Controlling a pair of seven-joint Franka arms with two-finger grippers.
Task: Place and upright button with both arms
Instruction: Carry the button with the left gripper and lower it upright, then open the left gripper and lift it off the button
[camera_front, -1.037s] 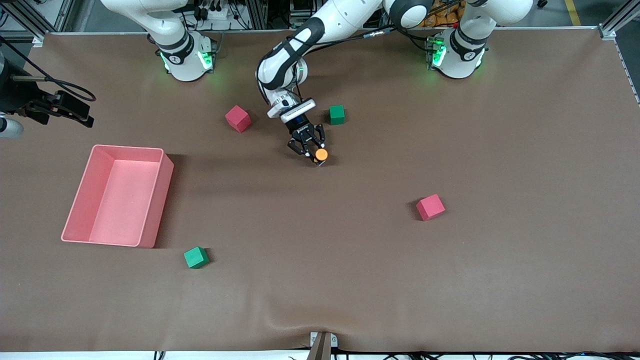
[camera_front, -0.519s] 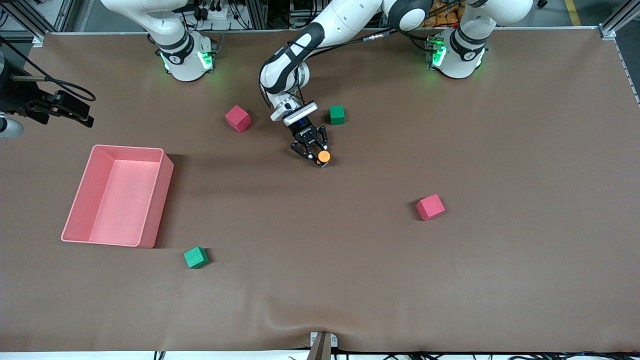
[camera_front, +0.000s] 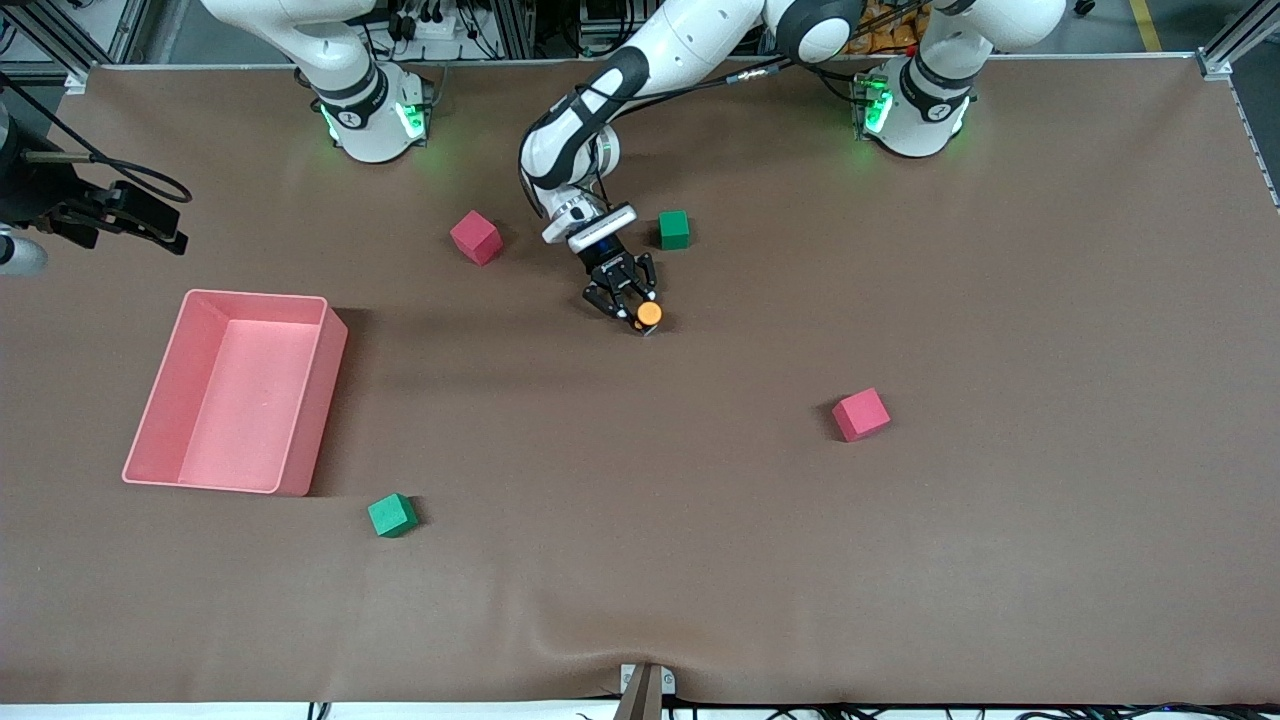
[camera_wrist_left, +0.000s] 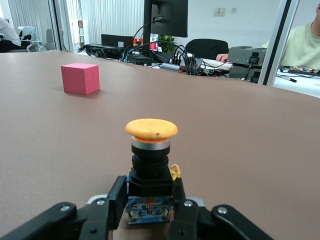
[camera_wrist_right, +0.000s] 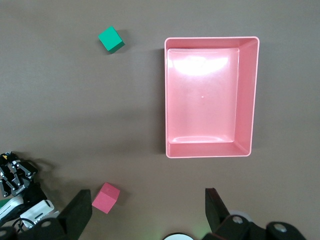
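The button (camera_front: 649, 314) has a black blocky body and a round orange cap. It stands upright on the brown table between a red cube (camera_front: 476, 237) and a green cube (camera_front: 674, 229), a little nearer the front camera than both. My left gripper (camera_front: 640, 316) is down at the table, shut on the button's body. In the left wrist view the button (camera_wrist_left: 151, 150) rises cap-up from between the fingers of the left gripper (camera_wrist_left: 150, 202). My right gripper (camera_wrist_right: 145, 212) waits open and empty, high over the right arm's end of the table (camera_front: 165, 235).
A pink bin (camera_front: 322, 400) lies toward the right arm's end, with a second green cube (camera_front: 391, 515) nearer the front camera. A second red cube (camera_front: 861, 414) sits toward the left arm's end. The right wrist view looks down on the bin (camera_wrist_right: 252, 100).
The left gripper has edged slightly toward the front camera and lower, with the button still in it. The right arm has not moved.
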